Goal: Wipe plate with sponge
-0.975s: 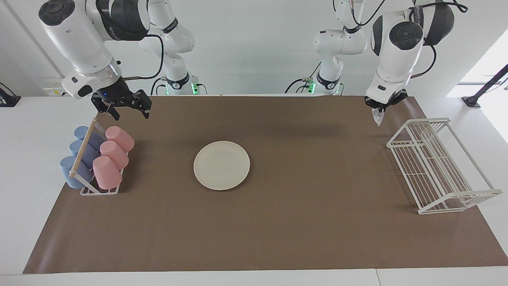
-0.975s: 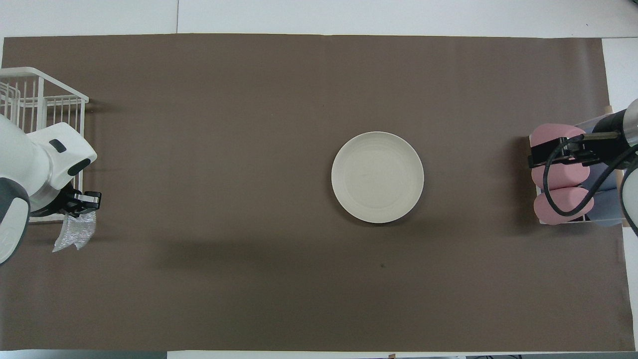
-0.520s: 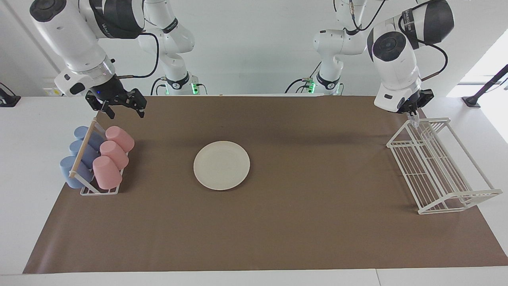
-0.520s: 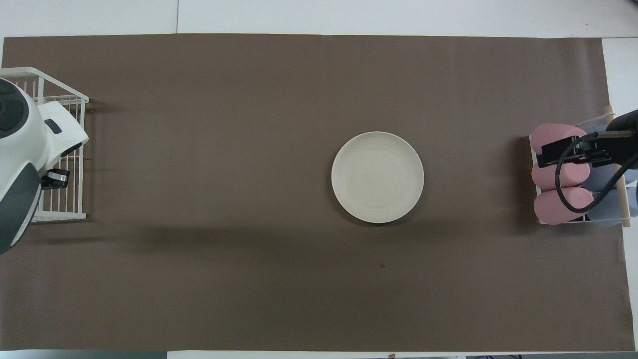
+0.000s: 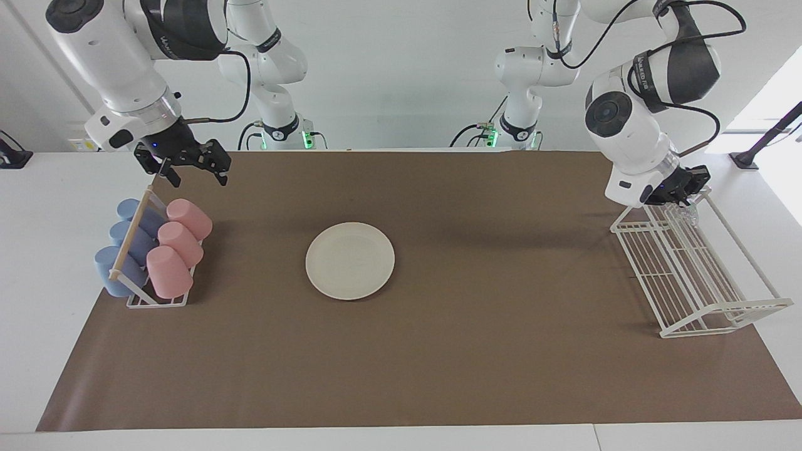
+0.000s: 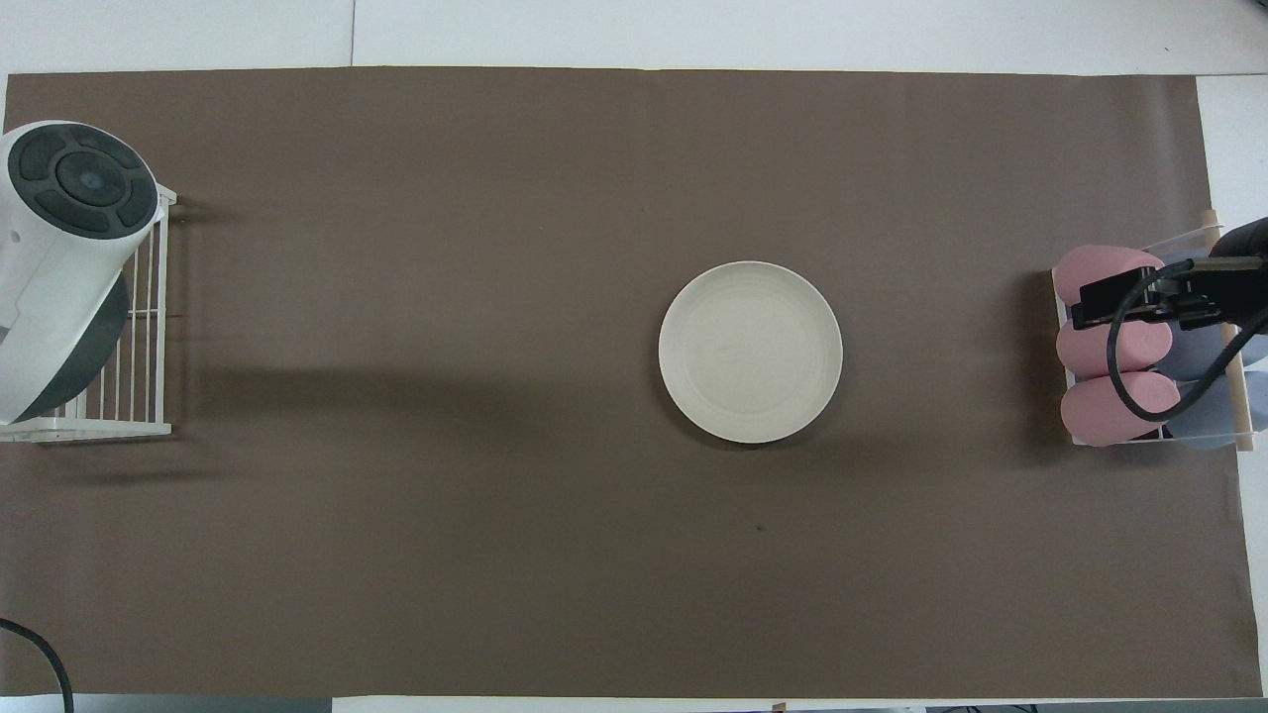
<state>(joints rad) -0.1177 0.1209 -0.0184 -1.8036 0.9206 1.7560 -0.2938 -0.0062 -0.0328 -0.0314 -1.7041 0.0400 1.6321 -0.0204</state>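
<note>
Left end effector (image 5: pixel 688 199) over the wire rack (image 5: pixel 689 263) at my left arm's end of the desk, pinched shut on the sponge (image 5: pixel 690 216), which hangs as a small glinting scrap among the rack's upper wires. Right end effector (image 5: pixel 191 168) spread wide, empty, waiting above the cup rack (image 5: pixel 147 250). Plate (image 5: pixel 350 260) lies flat mid-desk, well apart from both, nothing touching it. My read: no wiping shows on it; letting go of the sponge at the wire rack remains. Brown mat (image 5: pixel 438 351) covers the white desk (image 5: pixel 37 263); pale wall, bright window at the left arm's end.
</note>
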